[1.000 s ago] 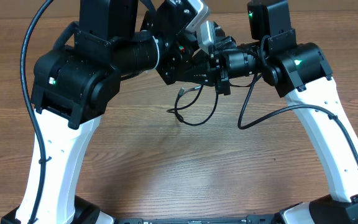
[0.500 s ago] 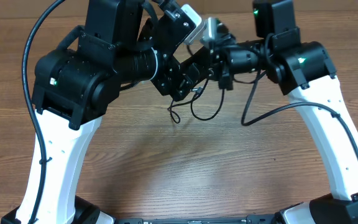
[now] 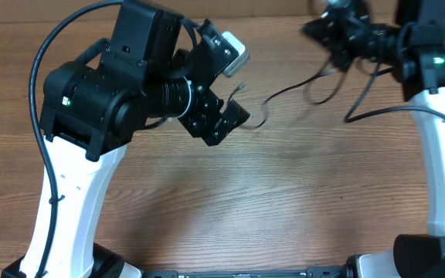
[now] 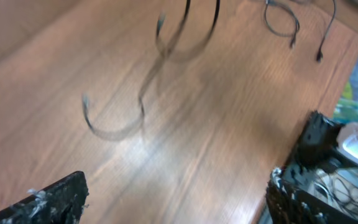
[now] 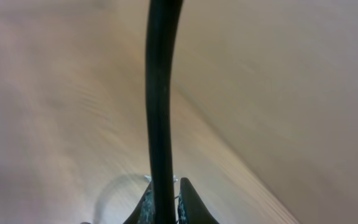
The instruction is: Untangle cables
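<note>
In the right wrist view a thin black cable (image 5: pixel 160 93) rises straight out of my right gripper (image 5: pixel 165 208), which is shut on it. Overhead, that gripper (image 3: pixel 327 32) is blurred at the far right of the table, and the cable (image 3: pixel 288 90) trails from it down and left to a small loop beside my left gripper (image 3: pixel 234 116). My left gripper (image 4: pixel 176 199) stands wide open with nothing between its fingers (image 4: pixel 55 199). Below it a blurred cable end (image 4: pixel 114 129) curls over the wood, with a second loop (image 4: pixel 185 38) further off.
More thin black cords (image 4: pixel 283 25) with plugs lie at the far edge of the wooden table (image 3: pixel 284 201). The left arm's bulky black body (image 3: pixel 99 96) covers the left centre. A thick arm cable (image 3: pixel 377 112) hangs by the right arm.
My left gripper has opened and let go of the cable. The right arm has swung up and away to the right, carrying the cable away from the left gripper.
</note>
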Controlling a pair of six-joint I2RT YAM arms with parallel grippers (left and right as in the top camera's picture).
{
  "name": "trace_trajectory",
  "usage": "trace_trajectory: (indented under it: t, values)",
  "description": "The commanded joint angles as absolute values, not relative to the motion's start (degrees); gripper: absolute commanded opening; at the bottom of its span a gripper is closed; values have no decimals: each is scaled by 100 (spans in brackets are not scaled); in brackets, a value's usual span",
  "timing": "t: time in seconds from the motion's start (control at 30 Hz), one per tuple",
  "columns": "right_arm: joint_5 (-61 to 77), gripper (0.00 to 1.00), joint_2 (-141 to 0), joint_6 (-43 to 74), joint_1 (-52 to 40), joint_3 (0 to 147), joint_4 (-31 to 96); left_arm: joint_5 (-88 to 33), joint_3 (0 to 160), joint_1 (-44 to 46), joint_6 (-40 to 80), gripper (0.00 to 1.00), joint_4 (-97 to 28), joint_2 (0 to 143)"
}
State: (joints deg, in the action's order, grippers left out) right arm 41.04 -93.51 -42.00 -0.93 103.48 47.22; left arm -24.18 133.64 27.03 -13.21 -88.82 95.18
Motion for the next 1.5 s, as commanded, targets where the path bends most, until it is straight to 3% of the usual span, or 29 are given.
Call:
trace_trajectory:
  t: [0.0,0.33,0.47,0.5,0.53,0.63,0.73,1.0,1.17,1.47]
  values:
    - [1769,4,-9360,-4202,604,10344,4545,-2408,13419,2742,-1103,88,-9133,9498]
    - [-1153,4,-9594,-4169,3197,10346,2812,-2585,13419,2751,-808,86,-9308,9500]
    - [-1052,4,-9714,-3959,4276,10346,2506,-2860,13419,2873,-803,86,-9188,9507]
    - [-766,17,-9758,-3741,4512,10346,2512,-2856,13419,2939,-803,86,-9139,9507]
    - [-353,100,-9813,-3409,4775,10346,2515,-2856,13419,3004,-803,86,-9078,9509]
    - [998,100,-9966,-2460,5395,10346,2475,-2853,13419,3166,-808,87,-8886,9513]
    - [2279,100,-10018,-2287,5721,10346,2436,-2840,13419,3264,-810,87,-8735,9513]
    - [3924,100,-9939,-1870,5647,10357,2274,-2768,13419,3267,-812,87,-8685,9511]
    - [5417,100,-9701,-1752,5133,10357,2165,-2484,13419,3267,-814,85,-8847,9489]
    - [5752,100,-9011,-1754,3555,10357,2320,-1712,13421,3264,-812,86,-8254,9382]
